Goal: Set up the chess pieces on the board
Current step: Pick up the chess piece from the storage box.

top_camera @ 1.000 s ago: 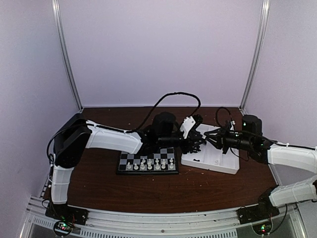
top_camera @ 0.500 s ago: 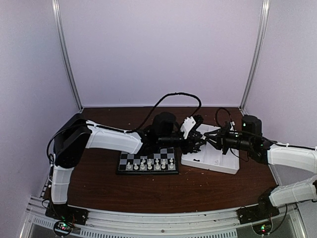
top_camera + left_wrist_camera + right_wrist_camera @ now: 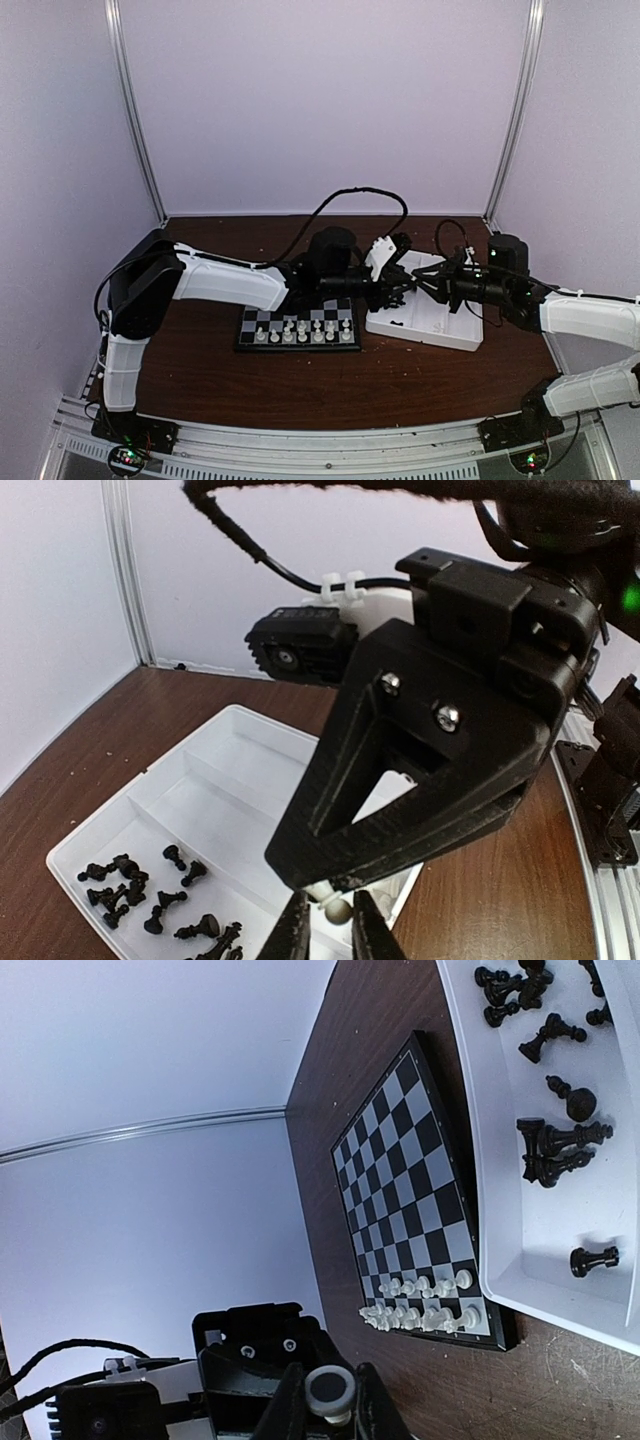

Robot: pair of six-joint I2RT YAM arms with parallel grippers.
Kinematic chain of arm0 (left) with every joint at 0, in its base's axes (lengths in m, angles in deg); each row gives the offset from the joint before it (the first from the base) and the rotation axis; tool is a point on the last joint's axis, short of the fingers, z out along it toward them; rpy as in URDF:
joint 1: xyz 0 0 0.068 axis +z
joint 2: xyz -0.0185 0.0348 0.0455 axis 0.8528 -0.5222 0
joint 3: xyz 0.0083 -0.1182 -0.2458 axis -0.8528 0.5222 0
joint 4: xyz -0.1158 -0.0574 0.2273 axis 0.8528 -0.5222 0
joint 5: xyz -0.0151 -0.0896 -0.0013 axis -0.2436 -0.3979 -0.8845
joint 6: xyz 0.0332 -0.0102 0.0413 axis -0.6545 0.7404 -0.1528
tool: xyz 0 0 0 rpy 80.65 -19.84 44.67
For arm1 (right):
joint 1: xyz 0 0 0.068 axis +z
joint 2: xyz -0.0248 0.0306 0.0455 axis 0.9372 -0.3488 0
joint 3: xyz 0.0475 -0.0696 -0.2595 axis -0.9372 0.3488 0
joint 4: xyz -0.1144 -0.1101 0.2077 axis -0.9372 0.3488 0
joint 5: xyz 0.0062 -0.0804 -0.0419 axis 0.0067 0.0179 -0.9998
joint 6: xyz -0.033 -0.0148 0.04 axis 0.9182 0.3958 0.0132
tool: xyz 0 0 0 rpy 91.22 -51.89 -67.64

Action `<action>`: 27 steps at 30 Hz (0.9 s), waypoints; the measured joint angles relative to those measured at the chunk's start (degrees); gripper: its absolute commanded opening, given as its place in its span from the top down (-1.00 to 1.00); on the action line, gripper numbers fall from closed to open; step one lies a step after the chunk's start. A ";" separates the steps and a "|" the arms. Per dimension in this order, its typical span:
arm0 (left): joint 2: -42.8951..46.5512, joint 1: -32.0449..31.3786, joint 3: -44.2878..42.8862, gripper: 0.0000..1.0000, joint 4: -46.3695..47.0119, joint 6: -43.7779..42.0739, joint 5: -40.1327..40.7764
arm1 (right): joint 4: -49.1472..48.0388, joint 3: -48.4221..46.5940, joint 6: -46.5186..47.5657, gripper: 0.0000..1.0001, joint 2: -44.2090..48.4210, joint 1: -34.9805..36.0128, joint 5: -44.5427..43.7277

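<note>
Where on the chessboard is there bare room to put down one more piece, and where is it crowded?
Bare: every square of the board between its far edge and the white pieces, alongside the tray. Crowded: the two rows at the near edge, where the white pieces stand.

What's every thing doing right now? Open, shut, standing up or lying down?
left claw: shut on a white piece
right claw: shut on that same white piece
board: lying flat, mostly bare squares
white pieces: standing in two rows along one board edge
black pieces: in the tray, mostly tipped over
tray: open, no lid
</note>
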 measured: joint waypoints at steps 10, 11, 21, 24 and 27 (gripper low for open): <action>0.00 0.07 0.00 0.97 -0.42 -0.31 0.22 | -0.11 0.11 -0.07 0.69 0.00 -0.02 -0.35; 0.00 0.07 0.00 0.99 -0.42 -0.26 0.31 | -0.11 0.11 -0.07 0.69 0.00 -0.02 -0.42; 0.04 -0.13 0.17 1.00 -0.35 -0.44 4.22 | 0.76 0.35 0.74 0.03 0.57 0.00 -1.42; 0.20 -0.15 0.74 1.00 -0.37 -0.57 5.88 | 2.80 0.52 1.97 -0.10 2.43 -0.17 -2.54; 0.24 -0.15 1.09 1.00 -0.42 -0.59 6.71 | 4.59 0.52 3.06 -0.36 4.42 -0.44 -3.69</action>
